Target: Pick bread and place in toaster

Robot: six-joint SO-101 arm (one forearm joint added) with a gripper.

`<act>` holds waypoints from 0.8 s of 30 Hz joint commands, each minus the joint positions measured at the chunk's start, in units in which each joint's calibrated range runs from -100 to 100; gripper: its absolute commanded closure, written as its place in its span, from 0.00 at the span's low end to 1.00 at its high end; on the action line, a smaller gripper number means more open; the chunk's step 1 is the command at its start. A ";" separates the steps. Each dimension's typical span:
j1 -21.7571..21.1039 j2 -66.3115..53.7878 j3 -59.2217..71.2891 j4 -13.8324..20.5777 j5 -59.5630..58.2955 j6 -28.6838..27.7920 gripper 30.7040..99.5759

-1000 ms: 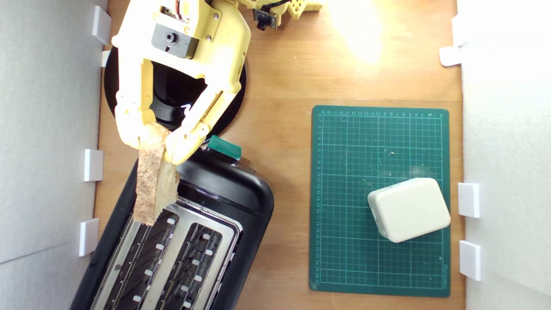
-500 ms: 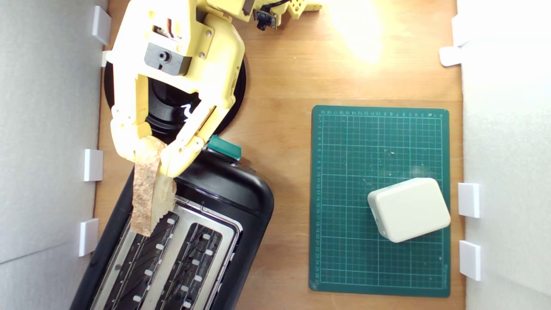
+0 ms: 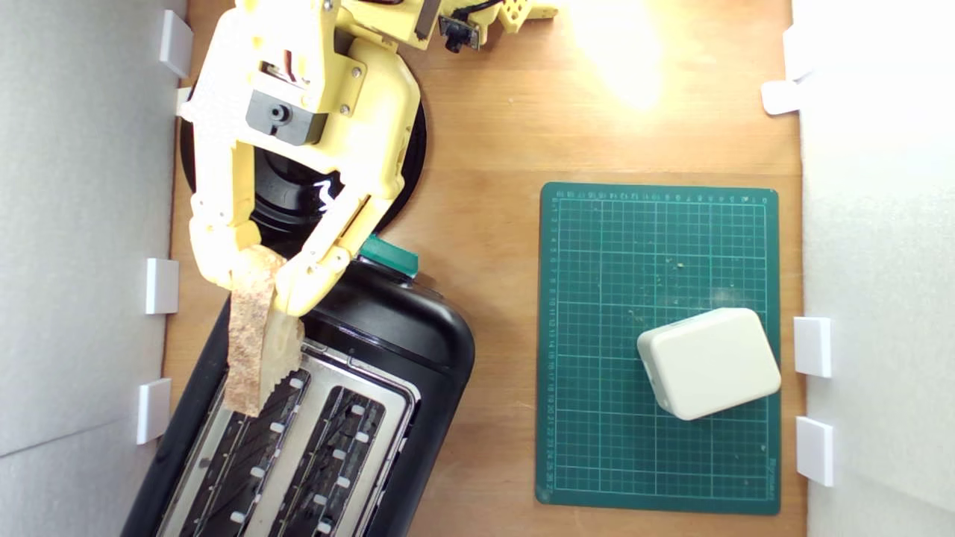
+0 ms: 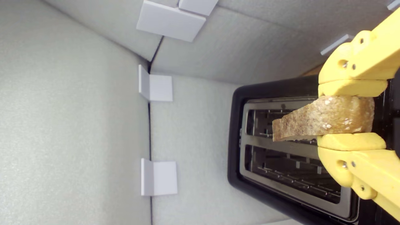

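My yellow gripper (image 3: 254,280) is shut on the bread (image 3: 254,343), a wedge slice with a brown crust, gripped at its thick end. The slice hangs over the black toaster (image 3: 403,335), its free end above the slot nearest the exterior view's left. In the wrist view the bread (image 4: 322,120) sits between the two yellow fingers (image 4: 351,88), above the toaster (image 4: 237,131) and its two open slots. The teal lever knob (image 3: 388,255) sticks out of the toaster's end beside the gripper.
A round black plate (image 3: 406,160) lies under the arm. A green cutting mat (image 3: 597,335) at the exterior view's right carries a cream-white plastic block (image 3: 709,363). Grey foam walls (image 3: 74,261) with white brackets (image 3: 162,286) close in both sides, near the toaster.
The gripper with the bread has shifted slightly toward the exterior view's left and down, bringing the slice closer in line with the leftmost slot.
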 commanded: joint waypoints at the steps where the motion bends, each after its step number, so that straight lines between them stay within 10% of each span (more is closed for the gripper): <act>1: 0.81 0.48 -3.91 0.42 -0.24 0.29 0.59; 24: 1.61 1.73 -4.82 0.42 -0.24 1.02 0.59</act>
